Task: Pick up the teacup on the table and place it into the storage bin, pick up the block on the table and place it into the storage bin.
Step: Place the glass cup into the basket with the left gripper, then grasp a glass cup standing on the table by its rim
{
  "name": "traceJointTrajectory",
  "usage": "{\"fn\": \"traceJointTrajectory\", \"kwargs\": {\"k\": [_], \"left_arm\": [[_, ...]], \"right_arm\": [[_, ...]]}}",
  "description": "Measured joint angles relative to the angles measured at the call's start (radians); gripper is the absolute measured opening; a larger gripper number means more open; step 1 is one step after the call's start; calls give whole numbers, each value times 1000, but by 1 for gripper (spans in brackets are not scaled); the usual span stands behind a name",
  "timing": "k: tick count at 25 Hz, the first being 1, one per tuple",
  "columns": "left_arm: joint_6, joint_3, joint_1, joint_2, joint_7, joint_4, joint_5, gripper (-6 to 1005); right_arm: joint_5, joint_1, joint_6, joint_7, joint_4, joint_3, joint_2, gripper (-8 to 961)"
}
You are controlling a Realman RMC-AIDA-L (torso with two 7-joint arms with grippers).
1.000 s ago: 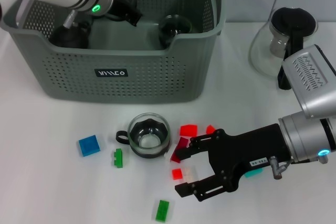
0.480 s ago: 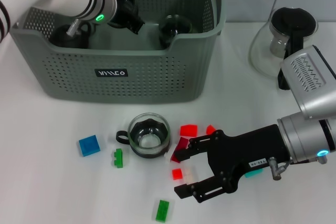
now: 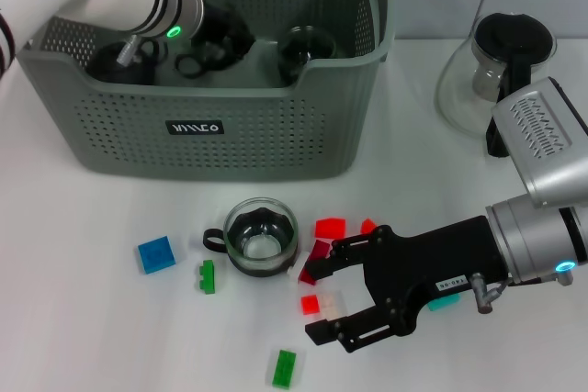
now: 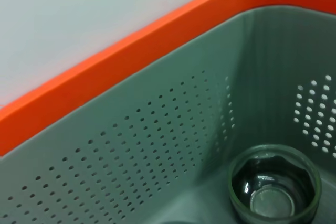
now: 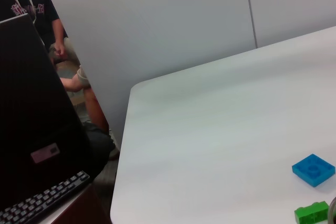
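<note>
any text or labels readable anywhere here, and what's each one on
Storage bin, front wall: small black label with stylised white lettering, too distorted to read for certain.
Right gripper: small white sticker on its black body, print too small to read.
Dark shirt of the person in the right wrist view: pale print, blurred, unreadable.
Black monitor and keyboard in the same view: a small pale label on the monitor and legends on the keys, too small to read.

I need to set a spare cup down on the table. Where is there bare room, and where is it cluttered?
Bare table lies left of the blue block and in front of the storage bin, also between the bin and the glass pot. It is crowded around the teacup, where red and green blocks sit by the open right gripper.
</note>
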Motion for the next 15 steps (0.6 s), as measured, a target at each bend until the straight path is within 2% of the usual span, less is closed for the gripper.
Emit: {"fn": "traceJointTrajectory", "kwargs": {"k": [6,8,11,15], "left_arm": [[19,3,24,-12,-12,72,-3,289],[46,0,29,-12,-25,101,-4,518],[88,-8,51,-12,-51,189,-6,584],[191,-7,138,-13,-87,428,-130,673]], "right_arm": [[0,0,0,-1,-1,1,0,821],[0,0,0,-2,-1,1,0,821],[0,0,2,-2,-1,2,0,821],[0,2,3,-3,-4,4,-2,821]]}}
